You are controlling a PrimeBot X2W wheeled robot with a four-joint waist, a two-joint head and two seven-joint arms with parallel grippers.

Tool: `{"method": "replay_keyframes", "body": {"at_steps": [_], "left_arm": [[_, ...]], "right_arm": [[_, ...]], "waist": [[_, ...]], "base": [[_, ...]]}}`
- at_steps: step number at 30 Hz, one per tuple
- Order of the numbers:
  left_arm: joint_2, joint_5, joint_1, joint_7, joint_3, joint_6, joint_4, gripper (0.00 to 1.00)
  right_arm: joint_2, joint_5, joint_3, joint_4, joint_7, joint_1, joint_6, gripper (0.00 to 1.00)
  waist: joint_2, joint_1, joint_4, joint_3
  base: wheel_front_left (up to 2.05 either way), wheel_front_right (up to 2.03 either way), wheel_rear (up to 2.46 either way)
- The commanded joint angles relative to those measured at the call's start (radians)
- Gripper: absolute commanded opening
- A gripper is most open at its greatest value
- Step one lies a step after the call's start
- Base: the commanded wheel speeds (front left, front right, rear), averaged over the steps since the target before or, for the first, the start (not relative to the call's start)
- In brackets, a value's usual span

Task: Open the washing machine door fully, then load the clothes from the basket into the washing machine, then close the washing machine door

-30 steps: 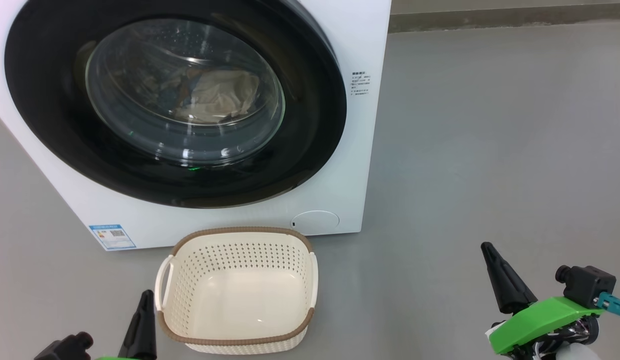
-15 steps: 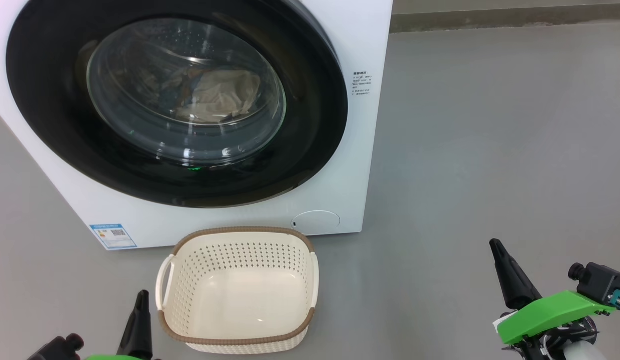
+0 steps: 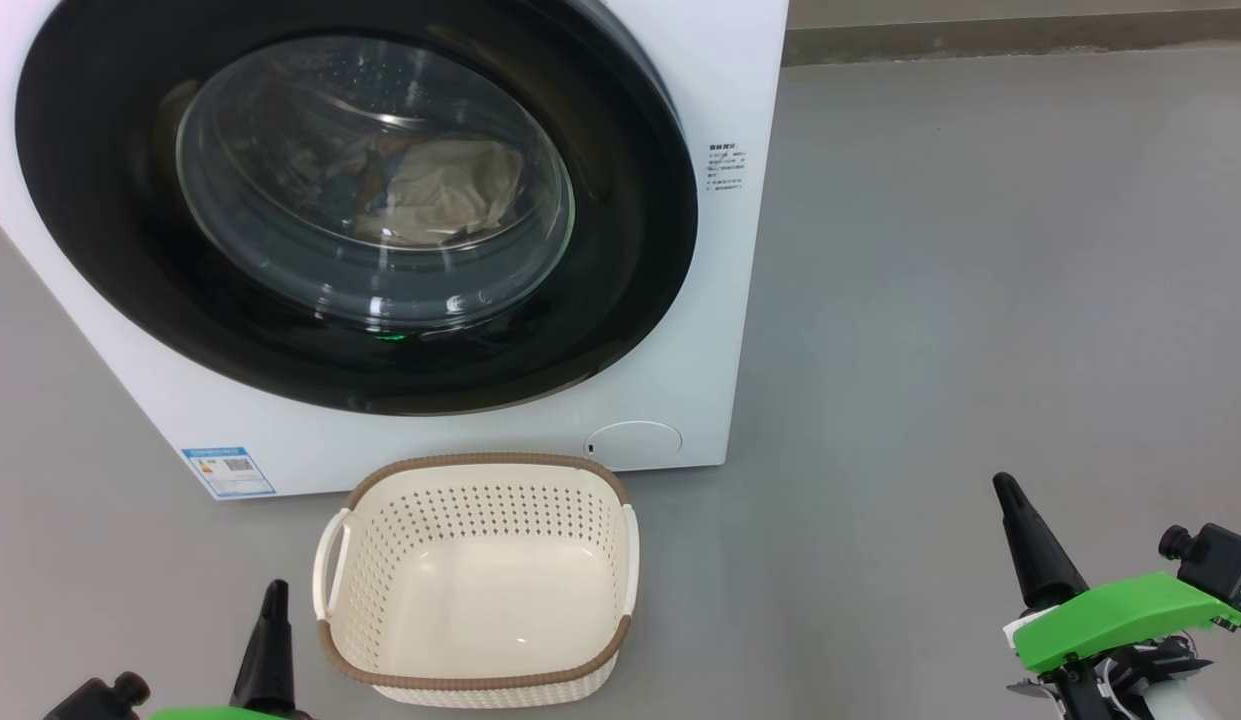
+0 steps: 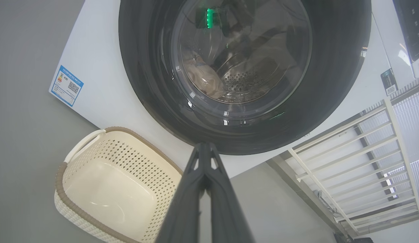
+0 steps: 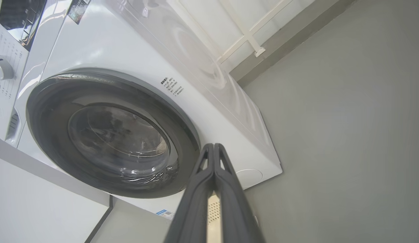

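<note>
The white washing machine [image 3: 720,80] stands ahead with its black-rimmed round door [image 3: 620,300] closed flat against the front. Behind the glass bowl lie the clothes [image 3: 430,195], cream cloth with a bit of blue. On the floor in front sits the cream basket [image 3: 480,470] with nothing in it. My left gripper [image 3: 273,590] is shut, low at the basket's left side, touching nothing. Well off to the right, my right gripper [image 3: 1003,485] is shut over bare floor. The door [image 4: 331,84], clothes [image 4: 204,77] and basket [image 4: 81,209] lie beyond the shut left gripper [image 4: 204,145]. The right gripper [image 5: 213,145] is shut before the door [image 5: 182,135].
Grey floor [image 3: 980,250] spreads wide to the machine's right, ending at a skirting strip [image 3: 980,40] at the back. A blue label [image 3: 228,470] and round white flap [image 3: 635,443] mark the machine's lower front. A white window frame [image 4: 358,168] stands by the wall.
Both grippers have moved slightly apart in the head view, the right one drifting rightward. The door, clothes and basket stay put.
</note>
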Motion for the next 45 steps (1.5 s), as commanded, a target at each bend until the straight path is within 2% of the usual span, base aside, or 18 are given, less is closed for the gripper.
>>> {"method": "replay_keyframes", "body": {"at_steps": [1, 45], "left_arm": [[0.006, -0.021, -0.035, 0.010, 0.025, -0.002, -0.034, 0.00], [-0.033, -0.374, -0.045, 0.136, 0.120, -0.004, -0.068, 0.00]], "right_arm": [[-0.007, 0.024, -0.008, -0.029, 0.005, -0.022, -0.001, 0.00], [0.076, 0.396, -0.149, -0.040, 0.132, -0.017, -0.002, 0.00]], "waist": [[-0.0001, 0.0000, 0.000, 0.000], [-0.0001, 0.0000, 0.008, -0.001]], "base": [[0.00, 0.00, 0.00], [0.00, 0.00, 0.00]]}}
